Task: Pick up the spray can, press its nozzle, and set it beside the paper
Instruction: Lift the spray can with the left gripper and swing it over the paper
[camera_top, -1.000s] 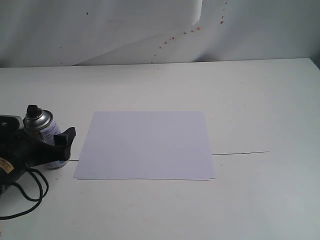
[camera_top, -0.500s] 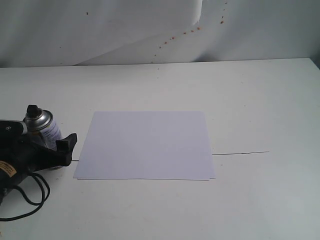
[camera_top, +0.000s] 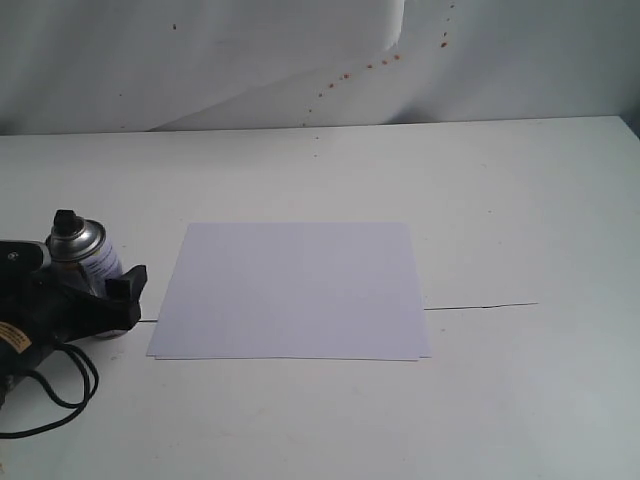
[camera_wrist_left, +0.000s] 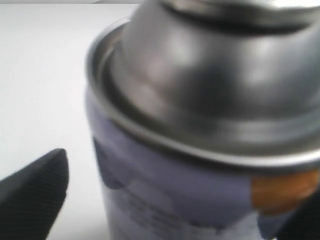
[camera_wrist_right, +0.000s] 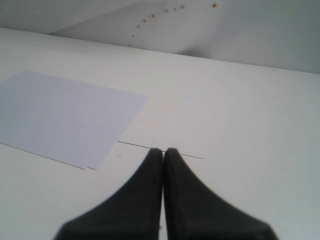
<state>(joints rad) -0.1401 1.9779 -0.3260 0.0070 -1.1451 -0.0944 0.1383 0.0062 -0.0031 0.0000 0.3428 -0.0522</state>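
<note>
White table (camera_top: 520, 200) fills most of the exterior view. At 12 o'clock it is backed by a pale backdrop (camera_top: 200, 60) marked with small reddish specks.

The paper (camera_top: 295, 290) is a plain white sheet, blank and flat, at the centre of the table. A thin dark line (camera_top: 480, 306) runs along the table from the sheet's 3 o'clock edge.

The left pincer (camera_top: 100, 282) is black and sits low at 9 o'clock of the exterior view. It is released and straddles the spray can (camera_top: 92, 262). The left wrist view shows bare table between one ribbed finger (camera_wrist_left: 35, 192) and the can wall. The opposite finger is only a dark corner of that picture, so contact there cannot be determined. A black cable (camera_top: 60, 400) loops from the arm at 8 o'clock.

The right pincer (camera_wrist_right: 163, 155) is recorded in the right wrist view only. It is clenched, its two black tips pressed together on nothing, above bare table near the dark line.

The spray can is a silver cylinder standing upright with its base on the table. It is just beside the paper at the sheet's 9 o'clock, with a narrow strip of table between them. It has a domed silver shoulder and a white printed label. The left wrist view shows a blurred orange patch on the label.

The nozzle (camera_top: 66, 221) is a small black button on the can's top, clear of the pincer.
</note>
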